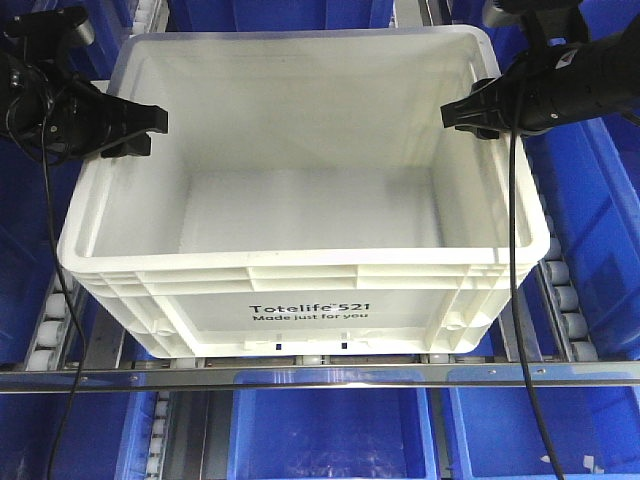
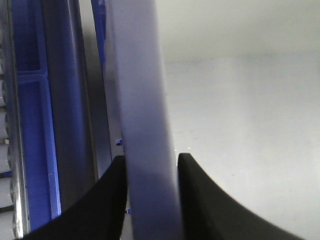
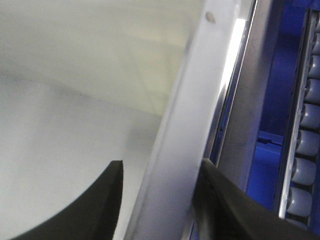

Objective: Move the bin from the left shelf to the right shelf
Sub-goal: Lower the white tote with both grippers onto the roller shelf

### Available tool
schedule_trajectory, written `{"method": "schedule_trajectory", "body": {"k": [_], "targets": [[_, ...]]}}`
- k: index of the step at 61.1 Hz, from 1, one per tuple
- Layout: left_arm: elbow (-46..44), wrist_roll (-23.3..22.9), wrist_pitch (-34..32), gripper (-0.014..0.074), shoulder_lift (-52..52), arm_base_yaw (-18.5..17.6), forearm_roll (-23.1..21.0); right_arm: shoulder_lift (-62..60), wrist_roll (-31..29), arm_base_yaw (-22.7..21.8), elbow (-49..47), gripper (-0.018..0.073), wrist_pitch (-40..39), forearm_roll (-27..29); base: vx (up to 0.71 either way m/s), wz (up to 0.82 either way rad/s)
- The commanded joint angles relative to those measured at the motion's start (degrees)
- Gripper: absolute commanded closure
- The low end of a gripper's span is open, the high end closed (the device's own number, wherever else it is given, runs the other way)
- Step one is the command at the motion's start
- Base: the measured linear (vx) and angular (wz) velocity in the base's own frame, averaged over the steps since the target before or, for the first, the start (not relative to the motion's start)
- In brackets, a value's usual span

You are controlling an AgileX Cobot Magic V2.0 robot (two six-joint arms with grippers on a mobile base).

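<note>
The bin [image 1: 300, 190], a large white plastic crate with nothing visible inside, sits on the roller rack [image 1: 560, 290] just behind the silver front bar [image 1: 320, 375], with blue bins [image 1: 330, 430] below and to either side. The left gripper [image 1: 135, 125] straddles the bin's left wall and the right gripper [image 1: 470, 112] the right wall; in each wrist view the dark fingers [image 2: 200, 200] sit one either side of the rim, pressed against it on the left, while on the right a sliver of gap shows at the inner finger, so full clamping there cannot be told. Being hollow and stiff-ribbed, the bin should be light but bulky, and its smooth walls may slip or flex under a thin pinch, so matched holds on opposite rims suit it best. Whether this rack is the left or right shelf cannot be judged, since the arms and the rack's far end are cut off.
</note>
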Motion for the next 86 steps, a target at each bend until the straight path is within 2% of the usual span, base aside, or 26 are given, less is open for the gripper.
{"method": "schedule_trajectory", "body": {"k": [1,18,27,33,45,54,59,86], "targets": [[-1.68,3.63,-5.59,0.0604,-1.51,-0.57,-1.96,-2.75,-0.57,-0.69,-2.22,0.0564,-6.81,-0.29,0.0,0.0],[-1.68,3.63,-6.44,0.058,-1.11,-0.57,-1.5,-2.75,-0.57,-0.69,-2.22,0.0554,-6.69,-0.29,0.0,0.0],[-1.68,3.63,-7.62,0.0521,-1.11,-0.57,-0.92,-2.75,-0.57,-0.69,-2.22,0.0489,-6.69,-0.29,0.0,0.0],[-1.68,3.63,-8.29,0.0461,-1.11,-0.57,-0.34,-2.75,-0.57,-0.69,-2.22,0.0408,-6.69,-0.29,0.0,0.0],[-1.68,3.63,-9.9,0.0327,-1.11,-0.57,-0.26,-2.75,-0.57,-0.69,-2.22,0.0157,-6.89,-0.29,0.0,0.0],[-1.68,3.63,-10.45,0.0263,-1.11,-0.51,-0.21,-2.81,-0.57,-0.69,-2.22,0.0003,-7.82,-0.48,0.0,0.0],[-1.68,3.63,-10.47,0.0248,-1.17,-0.51,-0.21,-3.18,-0.57,-0.69,-2.22,-0.0044,-7.76,-0.54,0.0,0.0],[-1.68,3.63,-10.23,0.0247,-5.27,-0.44,0.16,-7.59,-0.57,-0.69,-2.22,-0.0035,-6.11,-0.53,0.0,0.0]]}}
